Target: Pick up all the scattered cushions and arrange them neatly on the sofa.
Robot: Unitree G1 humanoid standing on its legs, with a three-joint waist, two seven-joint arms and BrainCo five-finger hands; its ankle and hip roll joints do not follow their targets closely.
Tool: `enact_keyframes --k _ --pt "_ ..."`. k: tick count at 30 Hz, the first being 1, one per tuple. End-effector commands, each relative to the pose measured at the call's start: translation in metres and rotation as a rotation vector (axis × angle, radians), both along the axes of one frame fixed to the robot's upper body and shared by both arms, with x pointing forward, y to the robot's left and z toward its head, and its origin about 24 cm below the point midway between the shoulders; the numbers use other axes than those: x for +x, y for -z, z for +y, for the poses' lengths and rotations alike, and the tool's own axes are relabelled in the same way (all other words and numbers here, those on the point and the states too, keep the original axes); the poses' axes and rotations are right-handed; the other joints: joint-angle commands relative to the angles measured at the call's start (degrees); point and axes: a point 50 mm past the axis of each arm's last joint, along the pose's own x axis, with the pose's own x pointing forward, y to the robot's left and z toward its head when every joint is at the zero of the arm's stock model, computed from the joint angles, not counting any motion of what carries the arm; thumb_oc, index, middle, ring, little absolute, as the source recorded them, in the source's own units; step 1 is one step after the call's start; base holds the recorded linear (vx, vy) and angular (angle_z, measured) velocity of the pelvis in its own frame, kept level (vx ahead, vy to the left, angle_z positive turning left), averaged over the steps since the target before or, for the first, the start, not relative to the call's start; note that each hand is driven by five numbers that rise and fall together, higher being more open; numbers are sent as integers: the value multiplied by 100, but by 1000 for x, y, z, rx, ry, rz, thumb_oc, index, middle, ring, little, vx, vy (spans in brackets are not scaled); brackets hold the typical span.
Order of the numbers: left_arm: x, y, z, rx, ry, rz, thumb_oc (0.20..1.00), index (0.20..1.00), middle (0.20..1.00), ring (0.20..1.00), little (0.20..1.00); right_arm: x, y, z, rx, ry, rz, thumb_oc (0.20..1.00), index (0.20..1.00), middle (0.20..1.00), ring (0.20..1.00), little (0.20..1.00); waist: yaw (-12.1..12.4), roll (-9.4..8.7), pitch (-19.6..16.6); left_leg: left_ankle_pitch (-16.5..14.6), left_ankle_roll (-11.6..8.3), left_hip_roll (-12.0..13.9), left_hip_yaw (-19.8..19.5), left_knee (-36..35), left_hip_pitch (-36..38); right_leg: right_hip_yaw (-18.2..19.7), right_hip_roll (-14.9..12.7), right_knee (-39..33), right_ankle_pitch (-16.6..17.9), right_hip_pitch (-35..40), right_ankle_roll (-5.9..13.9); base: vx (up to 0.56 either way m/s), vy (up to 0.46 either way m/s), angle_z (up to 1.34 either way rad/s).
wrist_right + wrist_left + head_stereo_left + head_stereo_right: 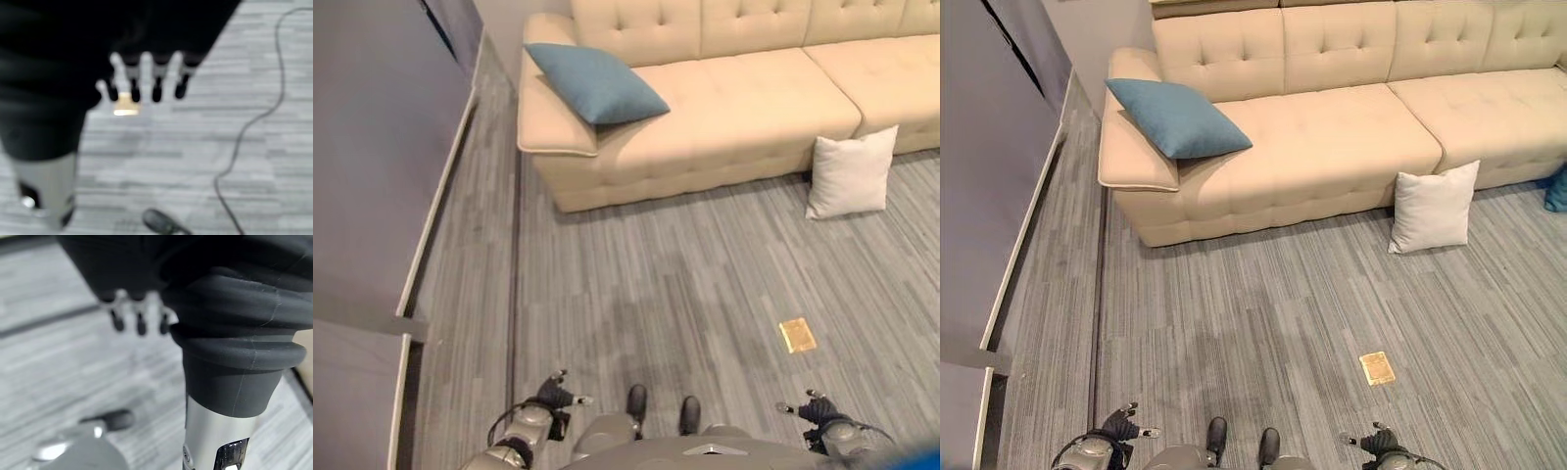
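- Head views: blue cushion (595, 81) is lying against the beige sofa (724, 117) armrest; white cushion (850, 173) is leaning on the sofa's front, standing on the floor (656, 284).
- Left wrist view: left hand (139, 316) is hanging loose-fingered, holding nothing.
- Right wrist view: right hand (146, 78) is hanging relaxed, empty, over a yellow floor plate (125, 105).

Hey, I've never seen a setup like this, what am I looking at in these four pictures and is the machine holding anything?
This is a two-armed walking robot tidying cushions. Two pictures come from cameras on its head, looking down at the room. There you see a cream sofa with a blue cushion lying at its left end, and a white cushion standing on the grey floor, leaning against the sofa's front. A small gold plate sits in the floor. The other two pictures come from cameras on the wrists. They show the left hand and the right hand, both with relaxed, straight fingers hanging over the floor. Neither holds anything.
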Motion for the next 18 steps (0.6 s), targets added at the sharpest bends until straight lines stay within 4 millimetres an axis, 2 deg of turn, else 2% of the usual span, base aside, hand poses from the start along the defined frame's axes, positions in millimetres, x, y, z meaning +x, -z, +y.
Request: enact_keyframes --k 1,3,4,6,8,9,11,12,13,14,15,16,17,18 --pt "1 -2 9 15 -33 -2 1000 1000 1000 1000 1000 0 -3 -8 -22 -6 -12 1000 1000 1000 1000 1000 183 -169 -233 -563 -91 -72 -107 580 -255 96 -333 1195 -305 -401 720 42 98 -24" --pt "1 -3 13 21 -42 -3 1000 1000 1000 1000 1000 4 -4 -6 -19 -24 -19 1000 1000 1000 1000 1000 183 -138 -120 -587 4 -70 -127 579 -205 125 -373 1866 -143 -747 876 66 146 -19" --pt "1 -3 15 27 -51 -6 1000 1000 1000 1000 1000 6 -4 -4 -14 -31 -34 1000 1000 1000 1000 1000 169 -60 -45 -597 42 -36 -201 557 -124 127 -378 2382 -51 -1050 942 134 125 -32" --pt "0 -3 15 25 -54 -7 1000 1000 1000 1000 1000 6 -4 -3 -15 -35 -36 1000 1000 1000 1000 1000 165 -47 -27 -617 57 -38 -237 511 -25 107 -387 2412 -67 -1107 903 137 48 -6" --pt "0 -3 16 28 -60 -8 1000 1000 1000 1000 1000 6 -4 -3 -22 -58 -28 1000 1000 1000 1000 1000 132 -62 -41 -695 53 -59 -343 350 239 31 -335 1852 -115 -1227 785 246 -40 9" --pt "0 -3 16 28 -60 -7 1000 1000 1000 1000 1000 6 -4 -3 -22 -58 -28 1000 1000 1000 1000 1000 129 -55 -27 -699 51 -51 -348 340 264 24 -328 1843 -117 -1202 782 349 -97 -6" --pt "3 -4 16 39 -52 -16 1000 1000 1000 1000 1000 3 -5 -7 -32 -63 -18 1000 1000 1000 1000 1000 -10 -106 -38 -843 -24 -111 -569 274 533 269 -212 1122 81 -1425 788 284 -92 12" --pt "3 -4 16 39 -52 -16 1000 1000 1000 1000 1000 3 -5 -7 -33 -63 -18 1000 1000 1000 1000 1000 -13 -93 -18 -853 -27 -98 -575 270 563 261 -200 1107 82 -1389 785 307 -134 53" --pt "6 -5 14 38 -38 -25 1000 1000 1000 1000 1000 -6 -2 -7 -18 -36 6 1000 1000 1000 1000 1000 -92 -153 -71 -937 -156 -60 -690 333 718 499 -100 927 113 -1292 738 209 -103 60" --pt "6 -5 14 38 -38 -25 1000 1000 1000 1000 1000 -6 -2 -7 -18 -36 6 1000 1000 1000 1000 1000 -90 -150 -64 -940 -157 -55 -689 331 730 498 -95 922 114 -1280 737 292 -151 66" --pt "7 -5 13 34 -37 -27 1000 1000 1000 1000 1000 -9 -1 -6 -10 -29 12 1000 1000 1000 1000 1000 -116 -161 -98 -858 -252 -8 -714 421 743 505 -48 877 117 -1201 676 148 -105 68" --pt "10 -6 11 29 -37 -37 1000 1000 1000 1000 1000 -9 -1 -5 -3 -20 4 1000 1000 1000 1000 1000 -128 -160 -92 -637 -409 39 -700 700 629 481 -21 838 109 -1107 624 156 -167 70" --pt "19 -8 7 11 -39 -71 1000 1000 1000 1000 1000 -5 -2 -5 -3 -19 -15 1000 1000 1000 1000 1000 -107 -198 6 -336 -592 71 -575 1401 222 430 -75 773 106 -983 577 63 -166 58" --pt "24 -10 5 1 -40 -94 1000 1000 1000 1000 1000 -2 -2 -4 1 -15 -28 1000 1000 1000 1000 1000 -72 -246 110 -229 -608 118 -429 1957 -155 402 -110 744 74 -892 508 18 -172 44"
